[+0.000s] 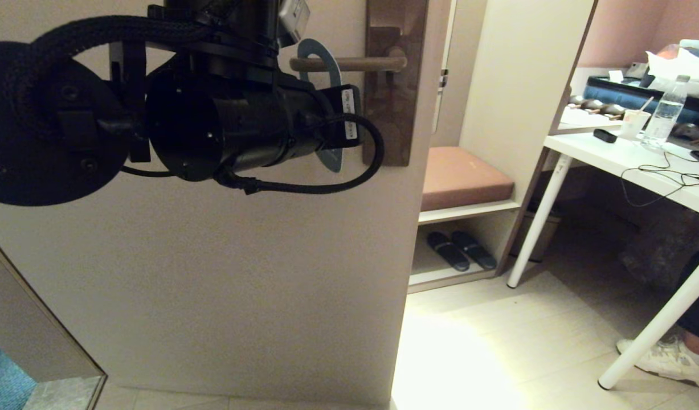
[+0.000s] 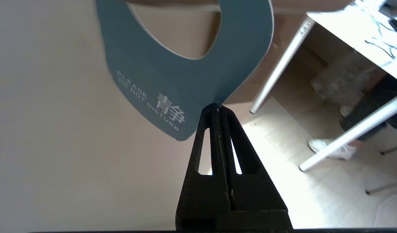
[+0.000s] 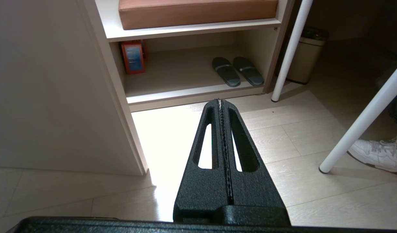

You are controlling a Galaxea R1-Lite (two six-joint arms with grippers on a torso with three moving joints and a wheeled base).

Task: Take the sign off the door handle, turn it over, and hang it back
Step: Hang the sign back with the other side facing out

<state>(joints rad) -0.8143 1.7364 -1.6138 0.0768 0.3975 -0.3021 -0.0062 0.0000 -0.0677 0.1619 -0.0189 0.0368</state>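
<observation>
Left end effector (image 2: 217, 111): fingers pressed together on the lower edge of the sign, pinching the card between their tips; in the head view the arm's black wrist body covers most of the sign.
Right end effector (image 3: 220, 102): fingers closed against each other with nothing between them, held low over the pale floor and aimed at the shoe shelf; out of the head view.
Sign (image 2: 172, 77): slate-blue face toward the left wrist camera, white "PLEASE DO NOT DISTURB" lettering beside Chinese characters; its round hole is looped over the lever, and the card hangs down in front of the door.
Door handle (image 1: 349, 64): slim light-brown lever, horizontal, passing through the sign's hole, fixed to a tall dark backplate (image 1: 392, 102).
Beyond: slippers (image 3: 237, 71) on the lower shelf; a white table (image 1: 628, 165) stands to the right.
</observation>
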